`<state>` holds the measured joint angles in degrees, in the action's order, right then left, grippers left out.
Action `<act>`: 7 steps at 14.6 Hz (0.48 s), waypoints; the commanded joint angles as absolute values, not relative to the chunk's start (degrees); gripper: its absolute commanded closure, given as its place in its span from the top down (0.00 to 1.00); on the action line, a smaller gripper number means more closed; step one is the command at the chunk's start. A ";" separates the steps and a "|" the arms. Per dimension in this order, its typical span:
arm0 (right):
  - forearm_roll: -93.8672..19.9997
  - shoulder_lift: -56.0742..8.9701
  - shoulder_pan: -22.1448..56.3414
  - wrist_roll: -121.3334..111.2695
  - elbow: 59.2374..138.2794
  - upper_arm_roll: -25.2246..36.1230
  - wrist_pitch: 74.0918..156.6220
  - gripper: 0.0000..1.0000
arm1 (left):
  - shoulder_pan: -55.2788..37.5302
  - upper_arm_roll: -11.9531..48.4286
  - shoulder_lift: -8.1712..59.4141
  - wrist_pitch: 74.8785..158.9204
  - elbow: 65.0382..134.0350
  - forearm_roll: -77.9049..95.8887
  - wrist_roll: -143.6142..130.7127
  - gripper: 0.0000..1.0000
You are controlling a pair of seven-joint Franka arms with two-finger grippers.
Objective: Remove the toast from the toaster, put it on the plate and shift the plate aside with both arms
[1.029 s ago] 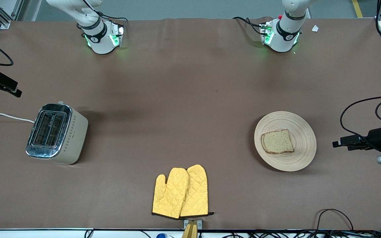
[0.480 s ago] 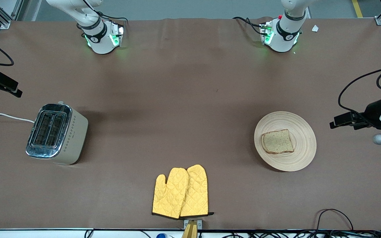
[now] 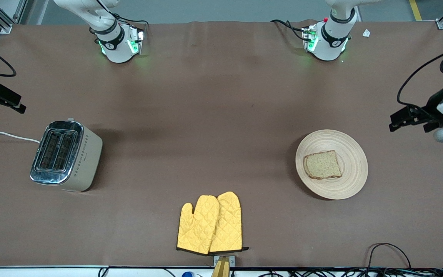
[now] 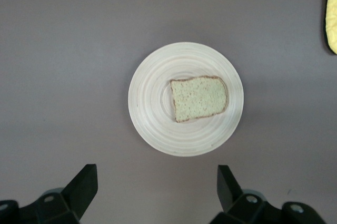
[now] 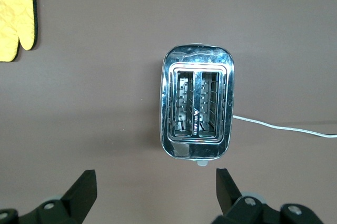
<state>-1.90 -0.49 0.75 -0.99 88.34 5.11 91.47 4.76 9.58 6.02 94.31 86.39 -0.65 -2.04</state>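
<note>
Toast (image 3: 322, 164) lies flat on plate (image 3: 354, 152), toward left arm's end of table (image 3: 221, 115). Left gripper (image 3: 396, 120) hovers over bare table near plate, fingers wide, empty. Right gripper (image 3: 17, 107) hovers near toaster (image 3: 65, 156), fingers wide, empty. 2 yellow mitts (image 3: 210, 224) lie nearest front camera.

Both grippers, left (image 3: 396, 120) and right (image 3: 8, 100), hang aloft, jaws wide.

Speckled tan toast (image 3: 322, 164) – brown crust, beige ring-grooved plate (image 3: 352, 179), yellow quilted mitts (image 3: 210, 223), chrome-topped cream toaster (image 3: 65, 156)
</note>
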 commanded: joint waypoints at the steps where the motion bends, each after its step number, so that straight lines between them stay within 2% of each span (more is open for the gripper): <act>1: -2.55 1.05 0.53 -0.79 90.18 4.83 92.29 1.00 | 1.59 6.60 -1.30 94.66 94.47 -1.06 -2.46 1.00; 7: -2.55 1.05 0.61 -0.79 90.18 4.83 92.29 1.00 | 1.76 6.42 -1.76 88.08 92.03 -0.70 -4.13 1.00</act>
